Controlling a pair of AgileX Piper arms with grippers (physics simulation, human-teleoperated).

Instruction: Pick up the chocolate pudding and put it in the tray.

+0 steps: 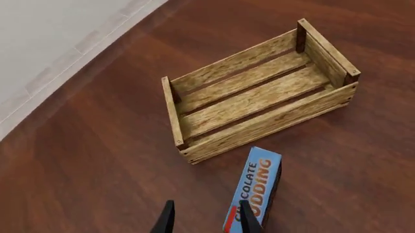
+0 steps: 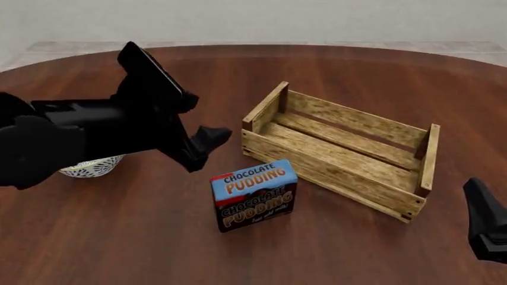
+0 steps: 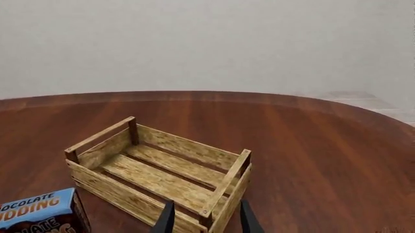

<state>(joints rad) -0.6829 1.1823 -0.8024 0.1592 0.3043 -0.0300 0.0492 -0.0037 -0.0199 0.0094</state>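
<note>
Right now I see the pudding point(image 2: 253, 193) standing upright on the table point(image 2: 119, 237), just beside the tray's point(image 2: 341, 151) near long wall and apart from it, blue band up and lettering toward my front camera. My left gripper point(image 2: 202, 148) hangs above the table just left of the pudding, a little nearer the tray's left corner post. Its fingers are parted and hold nothing; in the left wrist view one fingertip point(image 1: 250, 221) overlaps the carton's edge, but I cannot tell whether it touches. The tray lies empty, its slatted floor bare. My right gripper point(image 3: 206, 218) sits low, well right of the tray's near right corner, fingers spread and empty. A patterned bowl point(image 2: 92, 167) peeks from behind the left arm, well left of the tray.
</note>
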